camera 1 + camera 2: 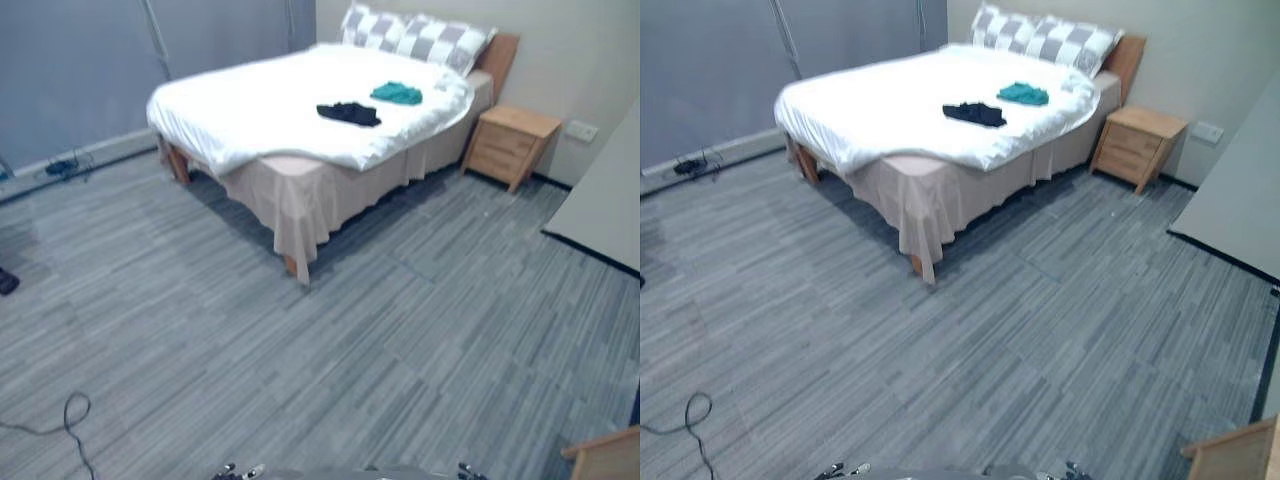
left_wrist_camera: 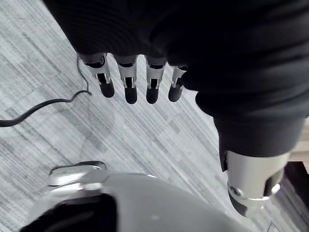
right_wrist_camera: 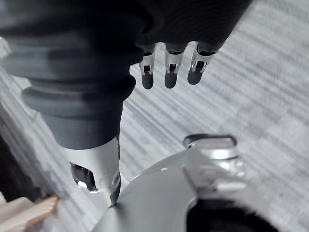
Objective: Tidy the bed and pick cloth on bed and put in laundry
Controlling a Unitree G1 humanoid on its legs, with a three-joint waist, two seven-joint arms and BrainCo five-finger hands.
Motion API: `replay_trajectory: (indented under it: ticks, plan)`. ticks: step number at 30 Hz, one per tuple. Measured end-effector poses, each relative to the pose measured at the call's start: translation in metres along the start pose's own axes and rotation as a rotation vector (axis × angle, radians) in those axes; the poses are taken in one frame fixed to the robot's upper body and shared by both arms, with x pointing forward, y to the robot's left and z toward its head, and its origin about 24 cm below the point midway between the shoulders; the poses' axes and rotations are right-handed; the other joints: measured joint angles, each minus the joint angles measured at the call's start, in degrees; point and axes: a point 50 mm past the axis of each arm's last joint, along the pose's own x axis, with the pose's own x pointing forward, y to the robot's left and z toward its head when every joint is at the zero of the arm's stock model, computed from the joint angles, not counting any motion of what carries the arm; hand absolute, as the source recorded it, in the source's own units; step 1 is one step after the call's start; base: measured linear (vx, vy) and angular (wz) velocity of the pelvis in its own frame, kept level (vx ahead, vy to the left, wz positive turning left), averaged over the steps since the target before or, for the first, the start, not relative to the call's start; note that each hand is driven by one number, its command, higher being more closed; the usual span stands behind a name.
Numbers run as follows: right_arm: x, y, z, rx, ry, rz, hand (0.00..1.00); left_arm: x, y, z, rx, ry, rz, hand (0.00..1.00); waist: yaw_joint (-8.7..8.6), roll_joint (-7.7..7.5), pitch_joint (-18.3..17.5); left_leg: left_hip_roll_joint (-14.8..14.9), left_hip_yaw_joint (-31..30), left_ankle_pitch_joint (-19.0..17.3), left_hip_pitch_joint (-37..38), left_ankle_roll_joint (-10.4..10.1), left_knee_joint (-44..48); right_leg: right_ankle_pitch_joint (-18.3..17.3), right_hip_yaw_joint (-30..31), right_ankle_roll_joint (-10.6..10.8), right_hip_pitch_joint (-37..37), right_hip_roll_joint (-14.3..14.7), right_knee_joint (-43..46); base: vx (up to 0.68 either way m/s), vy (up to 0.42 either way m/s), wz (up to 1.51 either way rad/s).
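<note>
We're at the approach step: the dark navy crumpled cloth (image 1: 349,113) and the teal crumpled cloth (image 1: 397,93) lie on the white-quilted wooden bed (image 1: 250,110), well apart from us. Our left hand (image 2: 129,84) and right hand (image 3: 169,72) hang empty, fingers relaxed. Next, we judge, comes walking up to the bedside.
</note>
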Motion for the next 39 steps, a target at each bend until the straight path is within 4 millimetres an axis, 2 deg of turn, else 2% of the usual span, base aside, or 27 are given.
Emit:
replay_trajectory:
  ticks: [1,2,6,9,16,22,24,25,26,27,28,29,31,32,33,34,35,36,37,38,39]
  plan:
    - [0.000,0.001,-0.003,0.034,0.005,-0.008,0.00,0.001,0.000,0.001,-0.002,0.003,0.011,0.00,0.06,-0.51,0.2,0.1,0.5,0.2,1.0,-0.3,-1.3,0.9,-0.4,0.3,1.4,-0.1,-2.1,0.02,0.002,0.08]
    - [0.000,0.001,-0.004,0.051,0.004,-0.013,0.00,0.001,0.000,0.000,-0.005,0.010,0.018,0.00,0.00,-0.18,0.6,0.3,0.8,0.6,2.0,-0.7,-2.3,1.3,-0.9,0.5,2.7,-0.1,-3.5,0.02,0.000,0.11]
    - [-0.001,0.000,-0.007,0.058,0.014,-0.024,0.00,0.001,0.000,-0.001,-0.004,0.013,0.018,0.00,0.02,-0.54,0.6,0.9,1.5,1.2,4.3,-1.0,-4.5,1.7,-1.6,0.2,5.1,0.3,-6.1,0.05,-0.020,0.09]
    - [-0.001,-0.001,-0.012,0.085,0.031,-0.042,0.00,0.002,0.000,0.000,-0.004,0.010,0.017,0.00,0.06,-0.82,0.6,1.2,1.9,1.9,5.1,-0.6,-5.7,2.1,-1.7,-0.1,6.2,0.8,-7.8,0.09,-0.010,-0.01]
    - [0.000,0.000,-0.008,0.083,0.025,-0.041,0.00,0.003,0.000,0.000,0.001,0.024,0.015,0.00,0.04,-0.44,1.5,1.8,2.9,2.1,6.9,-0.8,-6.7,2.1,-1.5,-0.2,7.3,1.6,-9.0,0.09,-0.015,-0.07]
    - [0.002,0.002,-0.004,0.071,0.023,-0.035,0.00,0.004,0.002,0.004,0.003,0.013,0.016,0.00,0.06,-1.10,3.0,2.2,3.9,1.7,5.8,-0.8,-6.9,1.7,-0.7,-0.3,5.6,2.0,-8.9,-0.02,-0.024,-0.09]
    - [0.003,0.002,0.000,0.068,0.016,-0.034,0.00,0.005,0.001,0.010,0.006,-0.003,0.013,0.00,0.09,-0.90,3.9,2.7,4.5,0.0,4.1,-0.8,-4.6,-1.0,-0.7,-0.3,2.7,2.1,-4.4,-0.03,-0.017,-0.10]
    - [0.005,0.004,0.006,0.065,0.007,-0.035,0.00,0.007,0.002,0.015,0.011,-0.014,0.014,0.00,0.12,-1.38,4.9,2.8,5.0,-1.4,2.5,-0.6,-1.9,-4.9,-0.7,0.3,-1.5,1.7,3.4,-0.05,-0.010,-0.10]
    - [0.006,0.007,0.010,0.069,-0.002,-0.036,0.00,0.008,0.006,0.020,0.021,-0.024,0.022,0.00,-0.01,-2.23,6.1,2.5,5.1,-2.8,1.4,0.2,0.8,-9.0,-0.9,2.4,-5.7,0.7,12.4,-0.05,-0.012,-0.13]
    - [0.007,0.006,0.012,0.072,-0.011,-0.038,0.00,0.008,0.008,0.022,0.022,-0.030,0.027,0.00,0.09,-2.74,6.6,2.3,5.4,-4.0,0.8,0.6,2.0,-10.4,-1.3,3.4,-7.9,-0.1,17.2,-0.05,-0.026,-0.26]
    - [0.008,0.010,0.020,0.095,-0.042,-0.032,0.00,0.009,0.011,0.026,0.018,-0.039,0.036,0.00,0.38,-3.54,7.9,2.3,6.1,-5.7,-0.4,1.0,4.8,-10.8,-2.8,3.6,-13.0,-1.5,28.0,-0.03,-0.061,-0.23]
    - [0.009,0.015,0.025,0.122,-0.069,-0.024,0.00,0.009,0.017,0.028,0.015,-0.042,0.049,0.00,-0.08,-4.23,9.6,2.4,6.0,-7.5,-0.2,1.3,7.8,-10.9,-4.3,3.2,-18.1,-3.2,38.6,0.01,-0.074,-0.19]
    - [0.009,0.017,0.022,0.150,-0.061,-0.032,0.00,0.009,0.020,0.028,0.007,-0.039,0.058,0.00,-0.53,-4.81,10.9,3.5,6.0,-9.5,2.0,0.9,10.1,-13.0,-5.0,3.4,-19.9,-4.2,42.6,0.17,-0.112,0.01]
    - [0.008,0.015,0.020,0.162,-0.057,-0.040,0.00,0.009,0.018,0.028,0.000,-0.038,0.054,0.00,-0.67,-4.17,10.9,5.1,5.5,-10.7,2.9,0.1,10.6,-13.3,-6.0,3.5,-19.7,-3.8,36.4,0.24,-0.135,0.08]
    - [0.008,0.014,0.020,0.162,-0.060,-0.042,0.00,0.009,0.017,0.029,-0.001,-0.041,0.052,0.00,-0.89,-3.80,11.1,6.1,5.3,-11.3,3.2,-0.5,10.7,-12.9,-6.5,3.6,-19.8,-3.5,31.8,0.21,-0.127,0.20]
    - [0.009,0.014,0.024,0.167,-0.069,-0.045,0.00,0.010,0.016,0.033,-0.001,-0.050,0.048,0.00,-1.15,-3.17,11.6,7.6,4.6,-11.8,3.3,-1.4,10.7,-10.9,-6.9,3.4,-19.9,-3.2,23.9,0.34,-0.209,0.27]
    - [0.009,0.012,0.024,0.188,-0.070,-0.050,0.00,0.011,0.014,0.039,0.002,-0.060,0.041,0.00,-1.27,-2.59,12.0,9.3,3.8,-12.7,3.6,-2.9,10.7,-5.6,-6.2,4.3,-19.9,-3.1,11.5,0.44,-0.292,0.32]
    - [0.008,0.012,0.018,0.211,-0.057,-0.053,0.00,0.012,0.016,0.042,0.006,-0.063,0.044,0.00,-1.34,-2.95,12.4,10.1,3.2,-14.0,4.1,-4.5,11.2,-1.8,-4.9,6.3,-20.8,-4.6,4.0,0.47,-0.323,0.25]
    - [0.007,0.012,0.016,0.231,-0.055,-0.053,0.00,0.012,0.017,0.043,0.007,-0.061,0.048,0.00,-1.32,-3.29,12.8,10.4,3.1,-15.1,4.8,-5.3,11.7,-1.4,-4.1,7.0,-21.4,-5.7,3.2,0.42,-0.351,0.12]
    - [0.007,0.012,0.013,0.265,-0.050,-0.060,0.00,0.012,0.017,0.041,0.002,-0.050,0.052,0.00,-1.33,-3.44,13.5,11.1,3.2,-17.6,7.0,-6.9,12.2,2.1,-4.6,7.7,-22.1,-7.3,5.0,0.46,-0.379,-0.03]
    - [0.007,0.006,0.016,0.275,-0.057,-0.075,0.00,0.013,0.012,0.043,-0.003,-0.047,0.040,0.00,-1.68,-1.21,14.6,13.8,3.6,-19.5,10.4,-5.6,11.2,4.7,-6.5,6.9,-22.9,-5.6,11.6,0.46,-0.369,-0.03]
